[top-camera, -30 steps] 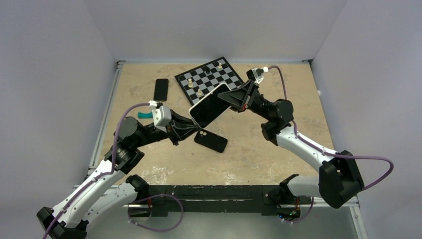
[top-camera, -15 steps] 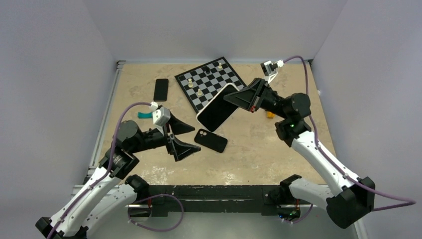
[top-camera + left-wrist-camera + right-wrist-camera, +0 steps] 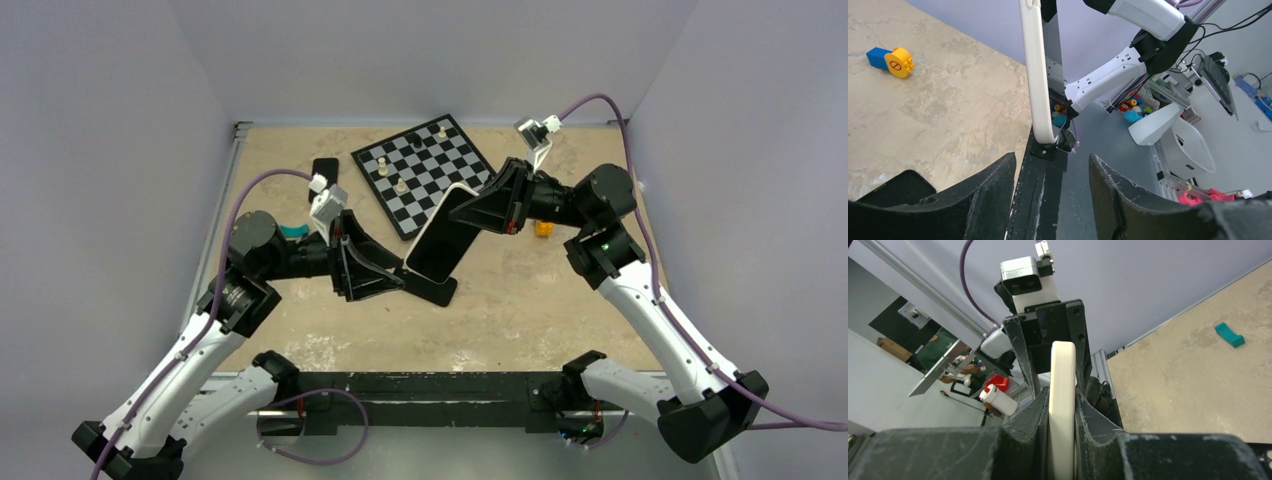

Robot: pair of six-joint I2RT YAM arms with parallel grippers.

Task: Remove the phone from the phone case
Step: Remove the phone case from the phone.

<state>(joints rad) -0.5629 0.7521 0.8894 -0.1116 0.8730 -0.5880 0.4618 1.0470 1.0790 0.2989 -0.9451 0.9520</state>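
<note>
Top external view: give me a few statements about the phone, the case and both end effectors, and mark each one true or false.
1. The right end effector is clamped on the phone. True.
2. The phone sits inside the phone case. True: the phone is still in its white case and held tilted, and another case lies on the table by the phone's lower end.
3. The left end effector is shut on the phone. False: its jaws stand open.
4. A chessboard with pieces on it lies at the far side of the table. True.
5. The teal piece lies on the chessboard. False: it lies on the table beside the left arm.
</note>
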